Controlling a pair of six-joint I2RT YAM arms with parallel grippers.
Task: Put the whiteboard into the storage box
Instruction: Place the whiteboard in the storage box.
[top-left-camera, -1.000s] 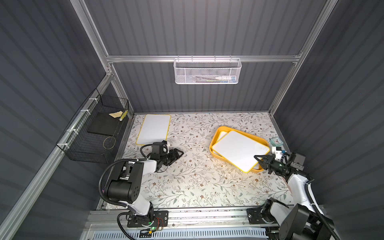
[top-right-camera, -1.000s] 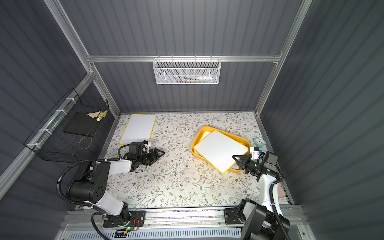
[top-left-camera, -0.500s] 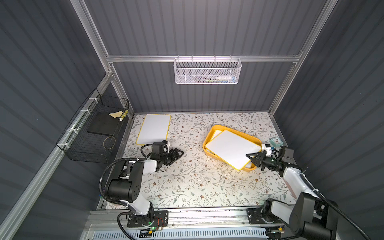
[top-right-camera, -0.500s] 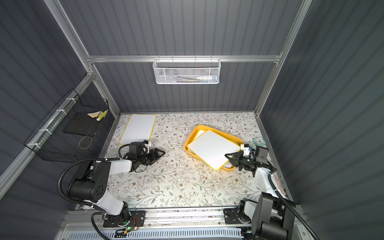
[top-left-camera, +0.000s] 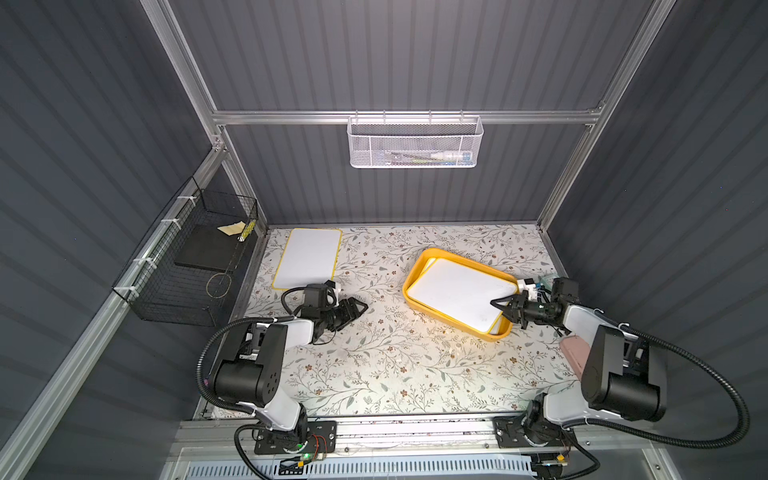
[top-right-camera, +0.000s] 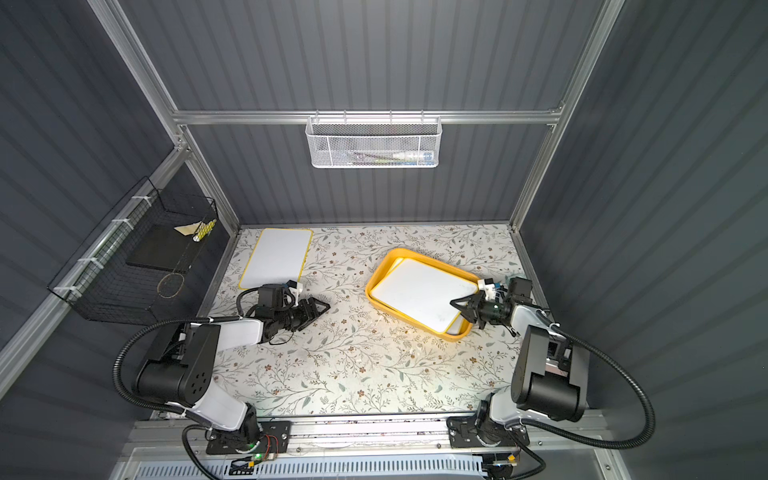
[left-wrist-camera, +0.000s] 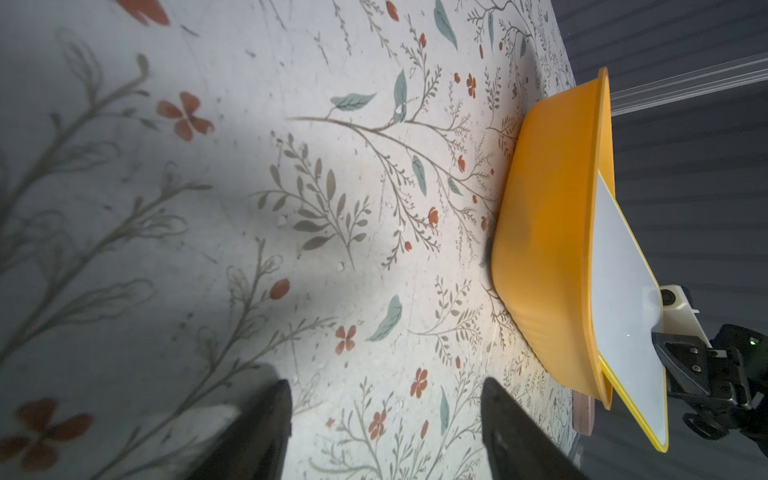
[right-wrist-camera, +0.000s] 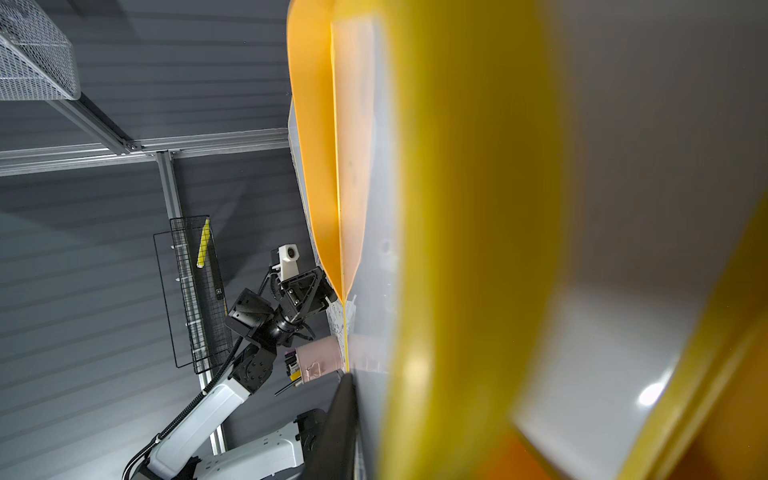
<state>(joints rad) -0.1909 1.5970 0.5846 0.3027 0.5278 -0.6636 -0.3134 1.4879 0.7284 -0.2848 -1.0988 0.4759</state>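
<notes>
The yellow-orange storage box (top-left-camera: 453, 321) (top-right-camera: 411, 322) sits on the floral table, right of centre. A white whiteboard (top-left-camera: 457, 291) (top-right-camera: 419, 293) with a yellow frame lies tilted in it, its near right edge raised over the rim. My right gripper (top-left-camera: 504, 310) (top-right-camera: 465, 311) is shut on that edge. In the right wrist view one dark finger (right-wrist-camera: 343, 432) presses on the board's face (right-wrist-camera: 376, 291). A second board's corners (top-left-camera: 429, 263) show underneath. My left gripper (top-left-camera: 360, 306) (top-right-camera: 323, 307) (left-wrist-camera: 384, 415) lies open and empty on the table, left of the box (left-wrist-camera: 544, 232).
Another yellow-framed whiteboard (top-left-camera: 309, 257) lies flat at the table's far left. A black wire basket (top-left-camera: 187, 266) hangs on the left wall, a white mesh basket (top-left-camera: 415, 143) on the back rail. A pink case (top-left-camera: 575, 353) lies by the right arm.
My right gripper has moved left with the whiteboard's edge, and the storage box has slid left with it. The left arm has not moved.
</notes>
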